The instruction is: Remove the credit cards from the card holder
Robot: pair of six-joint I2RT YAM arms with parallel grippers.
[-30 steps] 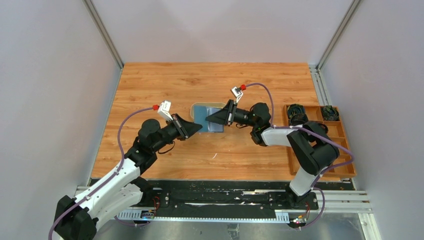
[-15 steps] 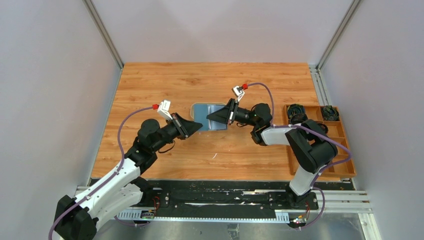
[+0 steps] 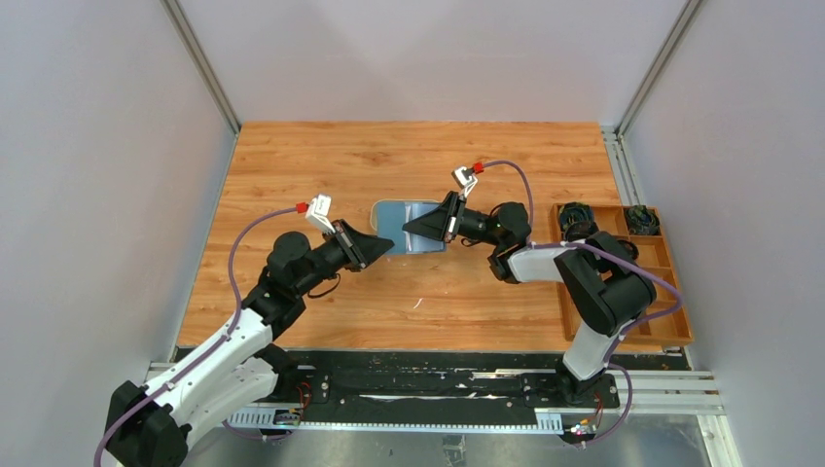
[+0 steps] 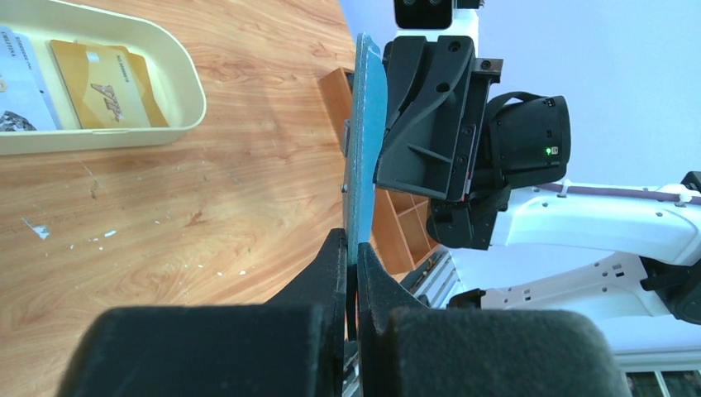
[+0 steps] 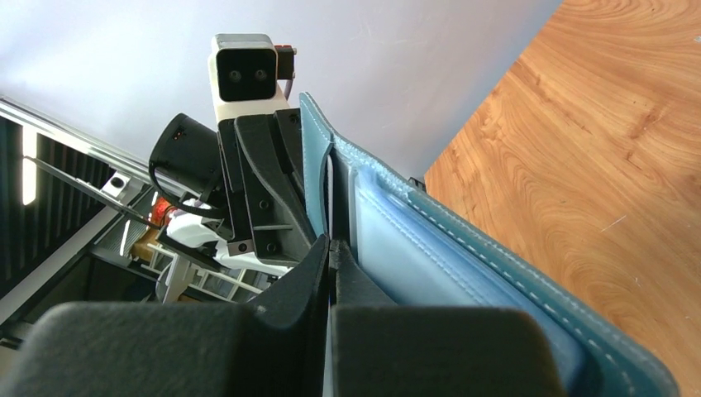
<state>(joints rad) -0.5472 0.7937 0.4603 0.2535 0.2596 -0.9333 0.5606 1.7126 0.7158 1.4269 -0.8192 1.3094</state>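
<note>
The teal-blue card holder (image 3: 421, 230) hangs open in the air above the tan oval tray (image 3: 381, 206), held from both sides. My left gripper (image 3: 388, 247) is shut on its near edge; in the left wrist view the fingers (image 4: 351, 258) pinch the thin upright card holder (image 4: 368, 124). My right gripper (image 3: 409, 230) is shut on a thin inner layer of the card holder (image 5: 430, 248), its tips meeting (image 5: 331, 246) beside the pale blue pocket. A yellow card (image 4: 103, 83) and a pale whitish card (image 4: 21, 91) lie flat in the tray (image 4: 186, 91).
A brown compartmented wooden box (image 3: 671, 282) stands at the right edge of the table, with dark items in its far cells. Small white specks lie on the wood (image 4: 107, 234) in front of the tray. Grey walls close in both sides.
My right gripper and the card holder have barely moved. The left gripper has stayed in place. The right gripper has closed from partly open; the left is still shut.
</note>
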